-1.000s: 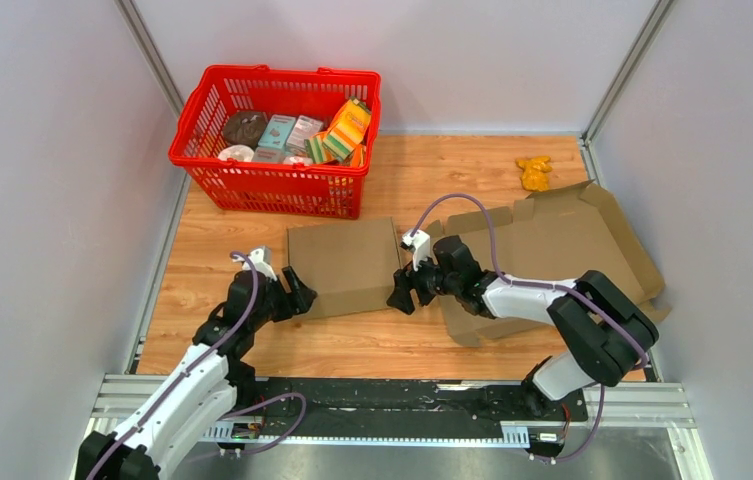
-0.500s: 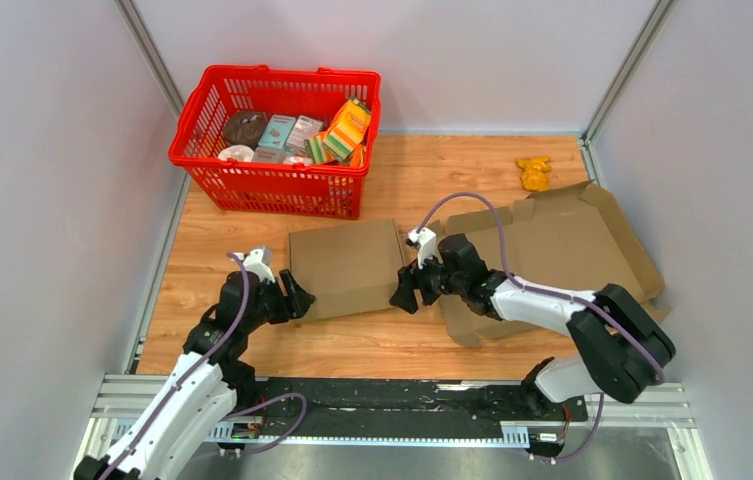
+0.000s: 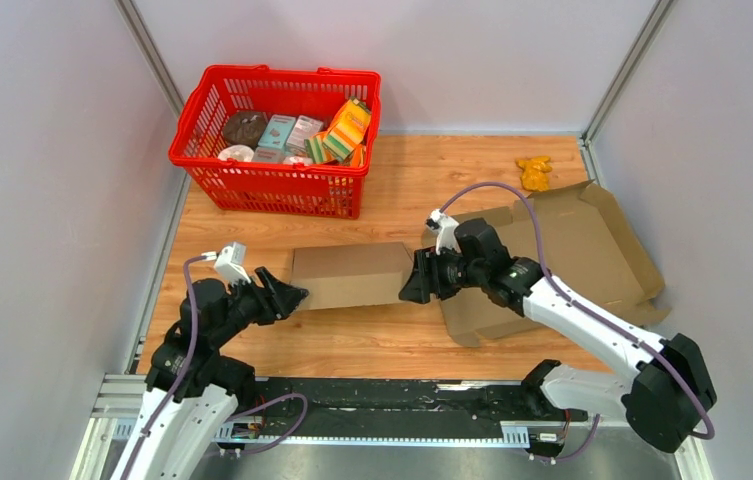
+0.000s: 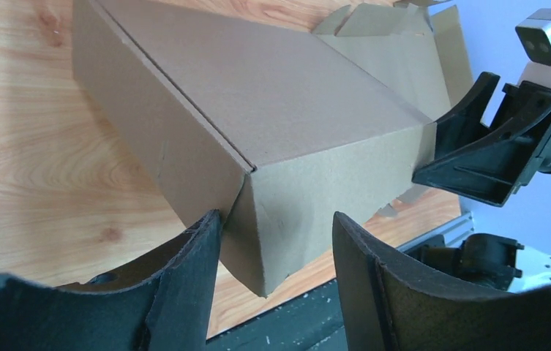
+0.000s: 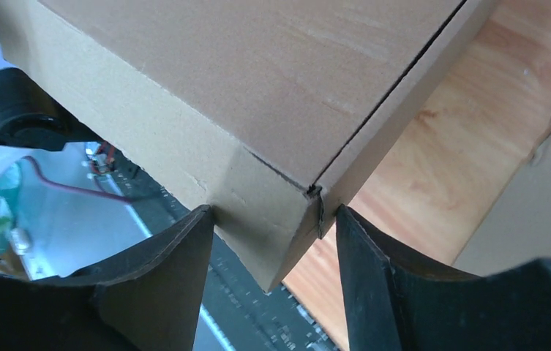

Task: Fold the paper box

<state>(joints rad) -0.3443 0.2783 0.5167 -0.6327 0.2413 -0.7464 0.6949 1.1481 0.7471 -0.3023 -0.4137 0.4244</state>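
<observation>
**K:** Cardboard, overhead first. Folded box (image 3: 350, 276) is mid-table between the arms, long edge running left-right, rear edge apart from the red basket (image 3: 272, 190). Left gripper (image 3: 290, 296) is at its left end, right gripper (image 3: 414, 284) at its right end.

**M:** Room to move?

**K:** Bare wood table (image 3: 382, 340) in front, up to the base rail (image 3: 402, 395). Flat box (image 3: 592, 240) lies just to the right, under the right arm and near the right wall. Yellow toy (image 3: 533, 172) is in the far corner, well apart.

**M:** Left wrist?

**K:** Left gripper (image 4: 272, 219) straddles the near corner, both pads on cardboard, grasping the folded box (image 4: 272, 110). That corner shows over the wood, just short of the table edge. It looks lifted, which you can't read from above. Right gripper (image 4: 470, 146) shows at the far end.

**M:** Right wrist?

**K:** Right gripper (image 5: 272, 212) is clamped over the opposite lower corner of the folded box (image 5: 221, 73). The lid seam shows here too, slightly gapped at the corner.
</observation>
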